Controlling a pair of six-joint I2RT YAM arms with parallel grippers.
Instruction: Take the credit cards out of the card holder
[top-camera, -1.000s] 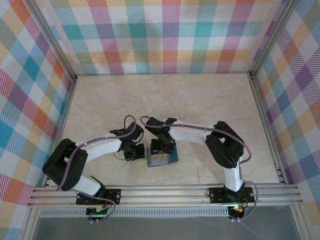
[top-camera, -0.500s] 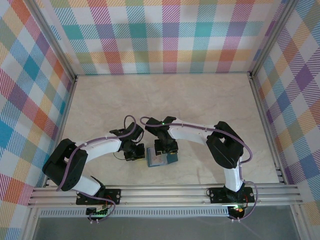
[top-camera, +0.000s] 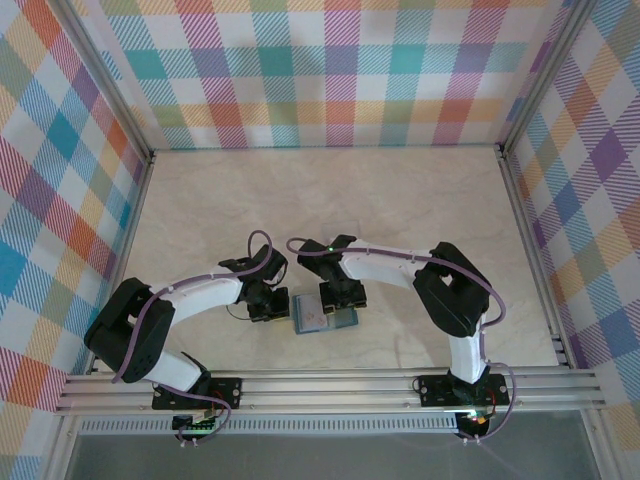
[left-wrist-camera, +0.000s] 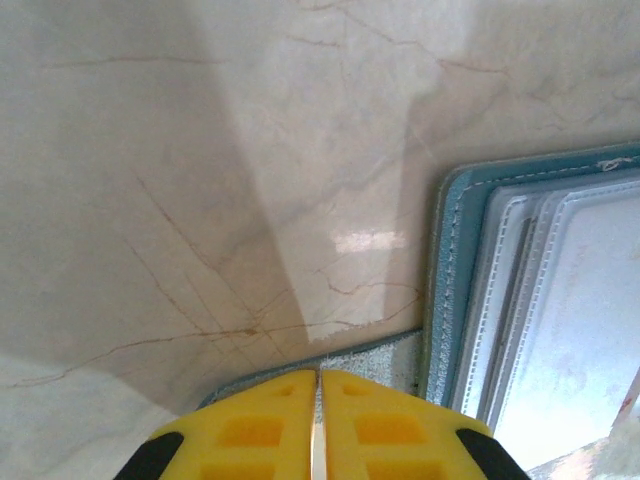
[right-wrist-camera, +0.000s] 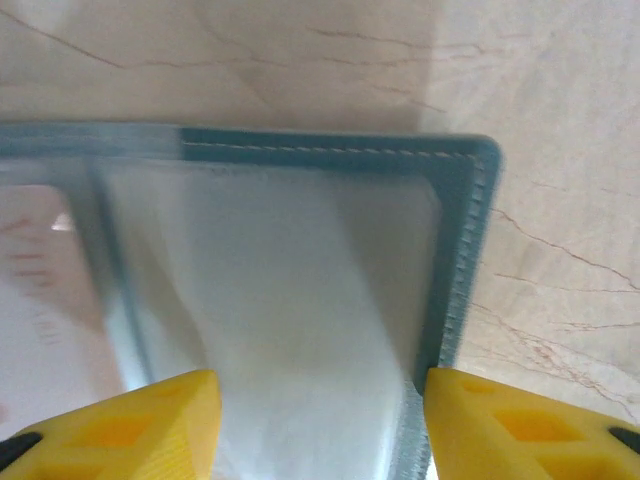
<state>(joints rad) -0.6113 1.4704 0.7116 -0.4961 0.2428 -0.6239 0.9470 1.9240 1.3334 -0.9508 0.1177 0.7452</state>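
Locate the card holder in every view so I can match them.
Top external: card holder, low centre of the marble table.
Left wrist: card holder, right edge, open.
Right wrist: card holder, centre, blurred.
Shared landmark: its teal rim.

The card holder (top-camera: 322, 318) lies opened out flat on the bench (top-camera: 300, 200), close to the near edge and roughly midway across. Its outer cover is teal-blue, with a row of pale stitching running just inside the border and a rounded corner. The inside is a paler grey-blue, with stitched pocket edges stepped one behind another. Pale, whitish surfaces fill the pockets; whether these are the credit cards or only the lining I cannot tell.
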